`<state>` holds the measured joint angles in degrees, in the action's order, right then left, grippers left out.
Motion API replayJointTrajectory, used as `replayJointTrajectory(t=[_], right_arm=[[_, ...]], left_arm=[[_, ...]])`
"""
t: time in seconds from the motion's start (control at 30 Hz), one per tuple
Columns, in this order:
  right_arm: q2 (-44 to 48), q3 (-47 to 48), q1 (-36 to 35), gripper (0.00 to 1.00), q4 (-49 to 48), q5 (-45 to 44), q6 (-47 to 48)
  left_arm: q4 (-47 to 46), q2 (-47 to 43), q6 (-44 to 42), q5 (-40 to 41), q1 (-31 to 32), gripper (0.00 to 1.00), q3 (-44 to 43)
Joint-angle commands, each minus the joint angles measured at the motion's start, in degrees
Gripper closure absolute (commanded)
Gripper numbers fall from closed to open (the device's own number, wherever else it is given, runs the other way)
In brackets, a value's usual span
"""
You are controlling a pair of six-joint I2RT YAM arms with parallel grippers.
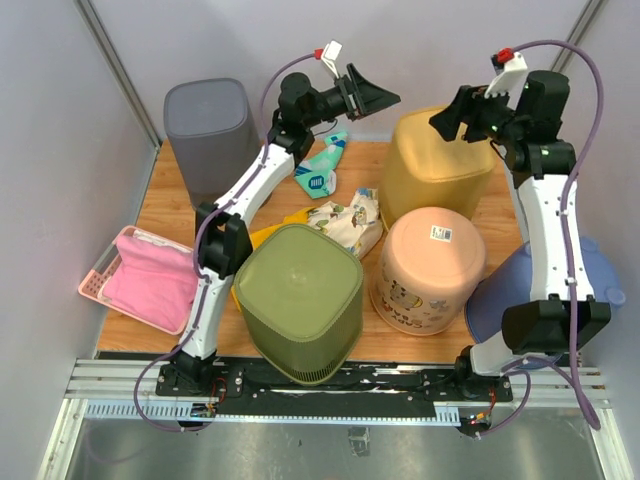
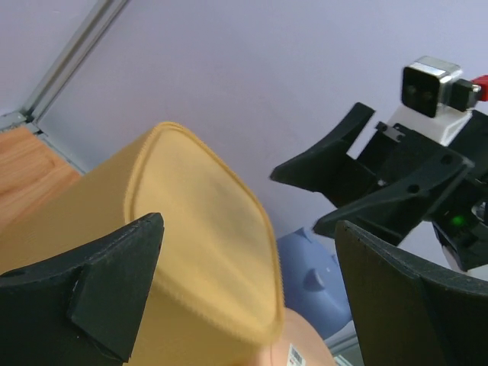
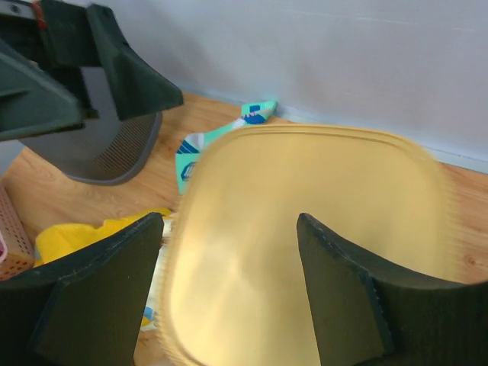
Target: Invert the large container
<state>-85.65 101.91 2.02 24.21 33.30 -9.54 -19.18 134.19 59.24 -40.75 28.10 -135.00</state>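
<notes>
The large yellow container [image 1: 435, 165] stands at the back of the table with its closed flat base facing up. It fills the left wrist view [image 2: 206, 236] and the right wrist view [image 3: 305, 244], blurred in both. My left gripper [image 1: 375, 97] is open and empty, raised just left of the container's top; its fingers frame the container [image 2: 248, 229]. My right gripper [image 1: 450, 115] is open and empty, hovering over the container's top right edge, its fingers spread above the base [image 3: 229, 221]. Neither gripper touches it.
An olive green container [image 1: 300, 300] and a pink container [image 1: 430, 270] stand base-up in front. A grey bin [image 1: 207, 125] is back left, a pink basket with cloth [image 1: 140, 280] left, a blue tub [image 1: 590, 290] right. A teal packet [image 1: 322, 168] and patterned cloth [image 1: 350, 220] lie mid-table.
</notes>
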Motion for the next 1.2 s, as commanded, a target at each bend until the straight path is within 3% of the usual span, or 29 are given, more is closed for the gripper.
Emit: replayJointTrajectory(t=[0.0,0.1,0.2,0.47,0.67,0.87,0.97,1.17], right_arm=[[-4.38,3.48,-1.67,0.27,8.41,-10.64,5.27],[-6.40,3.78,-1.63,0.27,10.85,-20.82,5.67],[-7.91,6.31,-1.58,0.27,13.37,-25.69,5.62],[-0.56,5.77,-2.99,0.27,9.88,-19.16,3.30],[7.25,-2.05,-8.12,0.27,4.22,-12.21,1.01],[13.76,-13.12,-13.80,0.27,0.19,-9.36,0.14],[14.39,-14.51,-14.56,0.27,4.12,-14.20,1.10],[16.04,-15.14,-14.99,0.27,9.35,-38.22,-0.83]], left_arm=[[-3.75,-5.97,-0.29,-1.12,0.16,0.01,-0.95],[-3.70,-8.44,-0.92,-1.16,0.12,0.01,0.32],[-3.67,-11.08,-1.89,-1.04,0.12,0.01,2.58],[-1.10,-17.31,-5.21,-2.77,-1.39,0.01,5.89],[16.98,-27.92,-18.86,-2.14,-2.14,0.01,8.77],[34.03,-47.01,-35.47,3.28,-0.52,0.01,25.67],[40.97,-57.03,-40.60,8.95,-0.49,0.01,34.64],[50.37,-73.18,-42.83,25.85,-0.49,0.01,48.75]])
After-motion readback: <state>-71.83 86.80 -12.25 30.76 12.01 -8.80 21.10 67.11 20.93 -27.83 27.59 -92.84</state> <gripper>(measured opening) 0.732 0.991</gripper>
